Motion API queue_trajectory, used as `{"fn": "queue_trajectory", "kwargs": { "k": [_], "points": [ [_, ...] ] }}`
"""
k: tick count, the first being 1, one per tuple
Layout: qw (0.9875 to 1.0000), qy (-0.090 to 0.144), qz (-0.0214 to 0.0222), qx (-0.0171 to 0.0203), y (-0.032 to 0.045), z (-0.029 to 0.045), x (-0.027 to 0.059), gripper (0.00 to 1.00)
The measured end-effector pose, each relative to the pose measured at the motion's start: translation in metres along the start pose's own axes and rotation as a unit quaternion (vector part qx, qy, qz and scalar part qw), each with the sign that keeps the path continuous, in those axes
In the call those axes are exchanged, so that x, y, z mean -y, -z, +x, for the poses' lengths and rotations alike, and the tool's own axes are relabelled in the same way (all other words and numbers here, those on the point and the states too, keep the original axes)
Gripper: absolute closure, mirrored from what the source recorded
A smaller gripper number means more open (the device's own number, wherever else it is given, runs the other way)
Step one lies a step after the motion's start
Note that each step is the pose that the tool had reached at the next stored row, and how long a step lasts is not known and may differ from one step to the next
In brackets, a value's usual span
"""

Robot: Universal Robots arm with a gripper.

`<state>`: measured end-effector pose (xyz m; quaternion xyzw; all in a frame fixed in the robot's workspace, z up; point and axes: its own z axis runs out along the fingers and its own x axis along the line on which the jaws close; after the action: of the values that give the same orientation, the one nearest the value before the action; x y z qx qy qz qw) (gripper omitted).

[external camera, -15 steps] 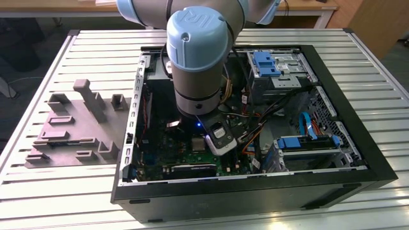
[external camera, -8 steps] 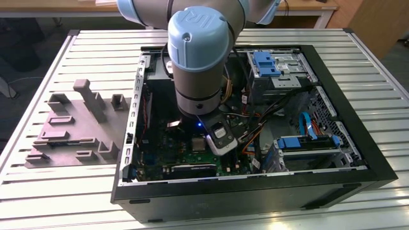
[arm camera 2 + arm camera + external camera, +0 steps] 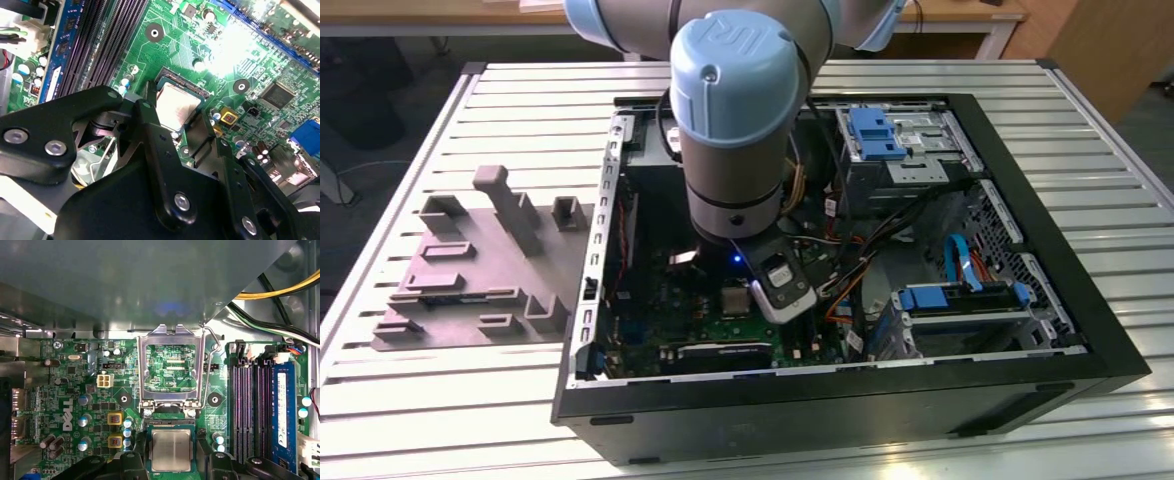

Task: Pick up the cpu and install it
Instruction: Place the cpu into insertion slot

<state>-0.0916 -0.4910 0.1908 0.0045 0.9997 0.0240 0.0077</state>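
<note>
cpu (image 3: 171, 450), clamped by the gripper (image 3: 177, 114), sits low in its socket (image 3: 170, 423) at eight o'clock from the case's (image 3: 854, 400) middle in the exterior view: seating is under way, and likely calls for a level, gentle release.

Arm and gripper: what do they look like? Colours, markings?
Arm: grey tubular links, light-blue joint caps with an embossed logo, a small blue light near the wrist. Gripper: matte black, flat linked plates with silver screw heads.
</note>
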Motion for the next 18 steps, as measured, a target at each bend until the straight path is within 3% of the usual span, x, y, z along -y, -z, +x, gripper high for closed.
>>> {"fn": "queue_trajectory", "kwargs": {
  "k": [18],
  "points": [
    [1.0,0.0,-0.0001,0.0,-0.0051,0.0001,0.0002,0.53]
  ]
}}
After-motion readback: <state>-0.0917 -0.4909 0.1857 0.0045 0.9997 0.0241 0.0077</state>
